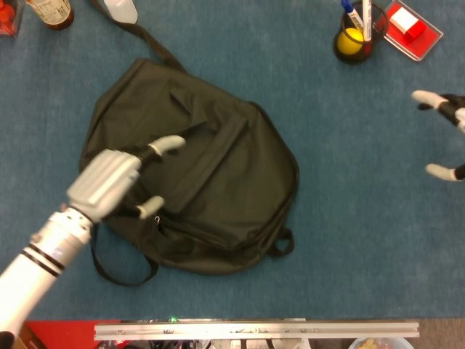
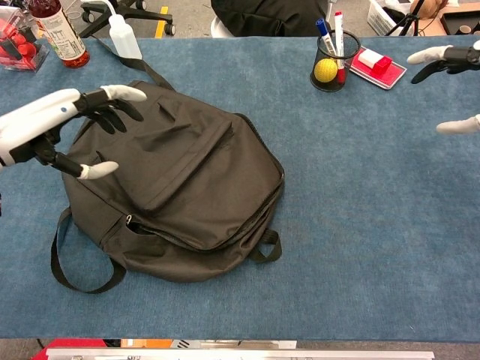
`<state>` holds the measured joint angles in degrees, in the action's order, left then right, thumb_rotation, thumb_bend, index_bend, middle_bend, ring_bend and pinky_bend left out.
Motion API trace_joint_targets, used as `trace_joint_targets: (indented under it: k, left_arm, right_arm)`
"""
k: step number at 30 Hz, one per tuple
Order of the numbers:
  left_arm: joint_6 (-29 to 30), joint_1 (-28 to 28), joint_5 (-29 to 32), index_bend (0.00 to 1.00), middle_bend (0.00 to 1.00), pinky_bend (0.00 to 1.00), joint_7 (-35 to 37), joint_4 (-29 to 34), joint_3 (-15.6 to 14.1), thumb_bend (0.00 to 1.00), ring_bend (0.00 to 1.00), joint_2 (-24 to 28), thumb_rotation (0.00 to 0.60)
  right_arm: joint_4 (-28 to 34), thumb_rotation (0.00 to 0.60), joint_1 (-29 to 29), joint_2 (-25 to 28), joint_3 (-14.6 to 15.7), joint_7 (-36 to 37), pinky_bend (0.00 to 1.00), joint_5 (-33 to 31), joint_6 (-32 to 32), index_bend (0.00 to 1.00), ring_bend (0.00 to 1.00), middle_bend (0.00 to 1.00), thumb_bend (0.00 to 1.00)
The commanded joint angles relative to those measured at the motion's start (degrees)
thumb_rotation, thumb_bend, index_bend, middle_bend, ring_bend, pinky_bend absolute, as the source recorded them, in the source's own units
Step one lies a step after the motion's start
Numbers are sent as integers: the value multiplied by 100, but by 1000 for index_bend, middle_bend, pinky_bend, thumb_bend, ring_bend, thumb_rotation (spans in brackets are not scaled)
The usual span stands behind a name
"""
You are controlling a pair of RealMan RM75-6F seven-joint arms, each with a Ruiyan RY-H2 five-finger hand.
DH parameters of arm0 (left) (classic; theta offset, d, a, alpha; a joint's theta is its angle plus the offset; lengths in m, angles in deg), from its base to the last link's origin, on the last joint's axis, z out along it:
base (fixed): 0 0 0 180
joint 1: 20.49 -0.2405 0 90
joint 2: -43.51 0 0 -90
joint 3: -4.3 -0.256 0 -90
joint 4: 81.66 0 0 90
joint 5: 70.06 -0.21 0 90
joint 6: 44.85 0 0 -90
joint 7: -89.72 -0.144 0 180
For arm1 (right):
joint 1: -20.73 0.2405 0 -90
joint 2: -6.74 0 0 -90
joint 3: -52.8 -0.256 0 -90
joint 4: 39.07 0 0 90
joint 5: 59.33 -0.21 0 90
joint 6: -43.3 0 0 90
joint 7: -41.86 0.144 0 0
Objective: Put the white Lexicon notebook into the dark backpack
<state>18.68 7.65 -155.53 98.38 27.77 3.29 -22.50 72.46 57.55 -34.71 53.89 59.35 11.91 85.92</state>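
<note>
My left hand (image 2: 45, 127) hangs over the upper-left part of the dark backpack (image 1: 192, 171), fingers spread and holding nothing; in the chest view thumb and forefinger stand well apart with only air between them. My right hand (image 2: 450, 82) is far off at the right edge of the table, fingers spread too and empty, well apart from the bag.

The white Lexicon notebook is nowhere to be seen in either view. The backpack lies flat on the blue table (image 2: 360, 225) with its flap down over the main compartment, so I judge the notebook sits inside, hidden by the fabric, and the task is done or nearly so.

The relation that counts: the bag lies to the right of and below my left fingers, its long axis running from the top loop at upper left toward the lower right, where the opening seam curves. My left hand is much the nearer; should the flap need pressing down, it is the one to do it, with a short reach to the right.

Writing: nothing on the bag can be read. The bottle (image 2: 58, 31) at the top left carries a label, too small to make out. The pen cup (image 2: 332, 56) and the red and white box (image 2: 375, 61) show no legible words
</note>
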Motion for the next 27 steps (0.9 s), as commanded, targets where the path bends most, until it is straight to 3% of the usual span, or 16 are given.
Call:
trace_joint_targets:
  k: [1, 8, 14, 21, 27]
  left_arm:
    - [303, -198, -58, 125, 240, 295, 23, -350, 21, 272, 286, 165, 600]
    - [1250, -721, -104, 194, 259, 295, 109, -1134, 129, 272, 290, 176, 600]
    - [1933, -1199, -76, 228, 276, 295, 32, -1561, 142, 272, 294, 183, 600]
    - [2667, -1818, -99, 270, 284, 295, 47, -1979, 44, 272, 294, 135, 600]
    - [2979, -2193, -198, 277, 298, 295, -56, -2130, -91, 272, 294, 232, 600]
  right_arm:
    - [-135, 600, -567, -174, 155, -751, 82, 8, 862, 127, 75, 223, 234]
    - [-509, 600, -1480, -656, 284, -1957, 87, 200, 2416, 198, 97, 270, 237]
    - [-869, 600, -1899, -943, 386, -2337, 86, 545, 2916, 215, 97, 274, 243]
    - [-1097, 600, -2294, -1129, 359, -2171, 87, 911, 3441, 229, 97, 274, 245]
    - [-1200, 600, -2597, -1243, 327, -2542, 87, 1220, 3951, 238, 105, 280, 243]
